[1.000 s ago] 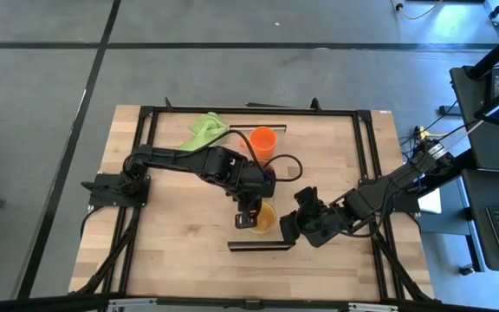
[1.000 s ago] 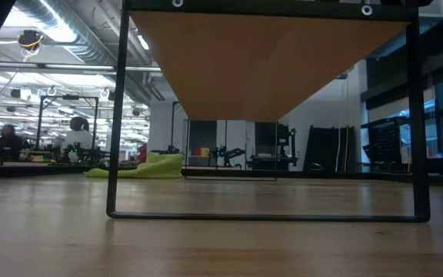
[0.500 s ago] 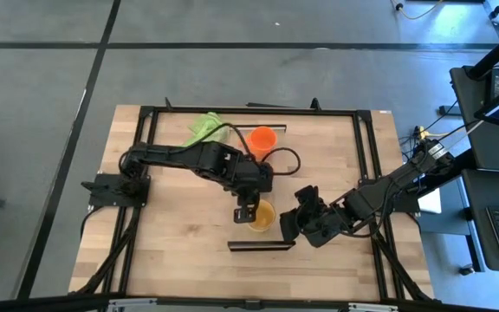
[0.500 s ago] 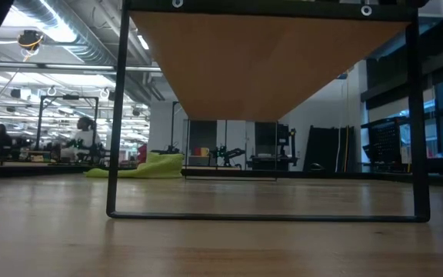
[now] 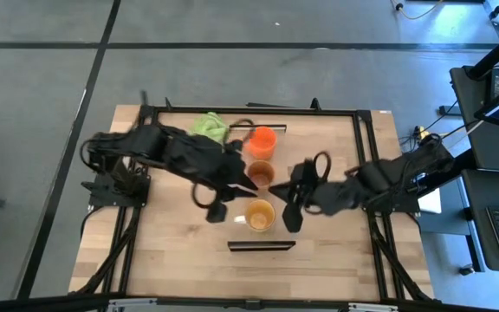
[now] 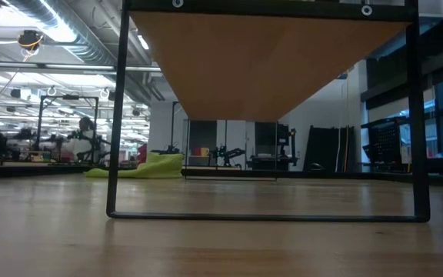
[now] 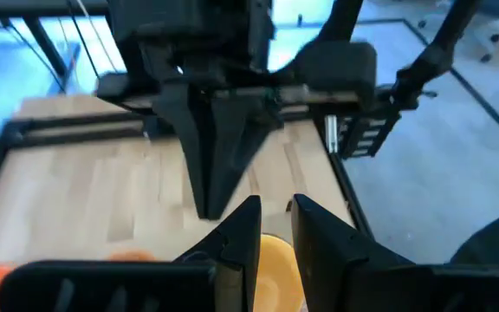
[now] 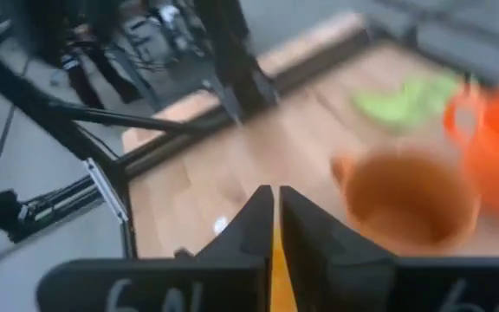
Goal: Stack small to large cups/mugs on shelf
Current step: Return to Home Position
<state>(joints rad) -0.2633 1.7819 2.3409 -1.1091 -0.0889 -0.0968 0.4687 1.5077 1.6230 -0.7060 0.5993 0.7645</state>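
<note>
The left arm reaches from its base at the table's point(image 5: 171, 251) left edge toward the middle. The left gripper point(image 5: 217, 211) hangs just left of the yellow mug point(image 5: 259, 214), apart from it and holding nothing. In the left wrist view its 2 fingers point(image 7: 241, 234) stand close together with only a narrow slit between them, and the yellow mug shows through that slit below.

A green cloth point(image 5: 210, 127) lies crumpled near the table's far edge, just left of the red mug point(image 5: 262, 141).

The shelf point(image 5: 261, 245) runs from far to near down the middle of the table, with a dark rail at each end. The 3 mugs stand upright on it in 1 row. The red mug is at the far end, the brown mug point(image 5: 260, 175) is in the middle, and the yellow mug is nearest the near rail. All 3 open upward, and none sits inside another. The low view shows only the board's underside and its thin dark legs, with the cloth beyond them.

The right arm comes in from the table's right edge. The right gripper point(image 5: 291, 217) hangs just right of the yellow mug and holds nothing. In the right wrist view its fingers point(image 8: 254, 225) are all but pressed together, and the brown and red mugs stand beyond them.
</note>
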